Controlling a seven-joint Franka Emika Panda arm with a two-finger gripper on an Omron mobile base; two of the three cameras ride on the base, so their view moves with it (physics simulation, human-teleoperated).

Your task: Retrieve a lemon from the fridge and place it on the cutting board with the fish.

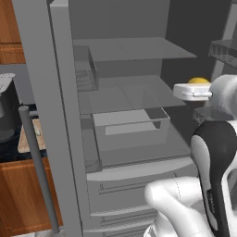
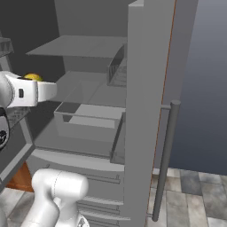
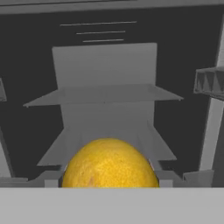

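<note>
Fridge (image 1: 129,92): both doors stand open, grey shelves and a clear bin ahead of and below the fingers.
Door handle (image 2: 165,159): long vertical bar on the open right door, well to the right of the fingers.
Board (image 1: 28,139): tan, on the tabletop past the left door, far left of and lower than the fingers.
Fish (image 1: 37,132): tiny pale shape lying on the board.
Lemon (image 3: 109,165): yellow, right at the fingers, its top peeking above the white hand.
Fingers (image 1: 196,88): raised at shelf height; closed on the lemon, holding it between them.
</note>
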